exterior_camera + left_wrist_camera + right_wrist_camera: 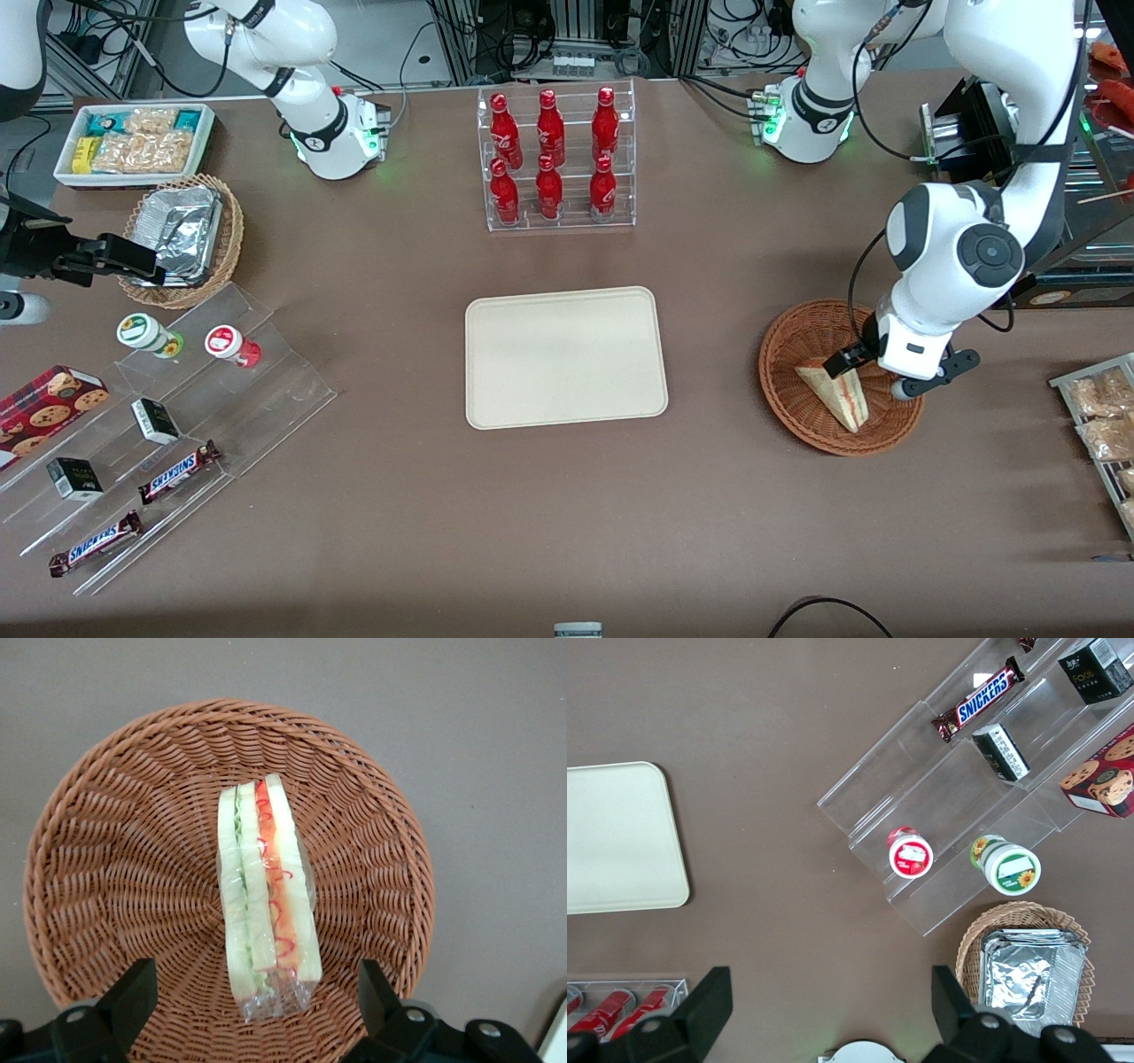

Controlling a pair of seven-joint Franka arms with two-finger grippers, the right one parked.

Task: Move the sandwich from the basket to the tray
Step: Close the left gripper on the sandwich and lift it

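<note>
The left arm's gripper (pixel 864 372) hangs low over the round reddish-brown woven wicker basket (pixel 802 403), right above the triangular white-bread sandwich (pixel 837 396) with red and green filling lying in it. The flat cream-beige rectangular plastic tray (pixel 565 356) sits mid-table, well apart from the basket. Farther from the camera, a clear acrylic rack holds six red bottles (pixel 553 158).
</note>
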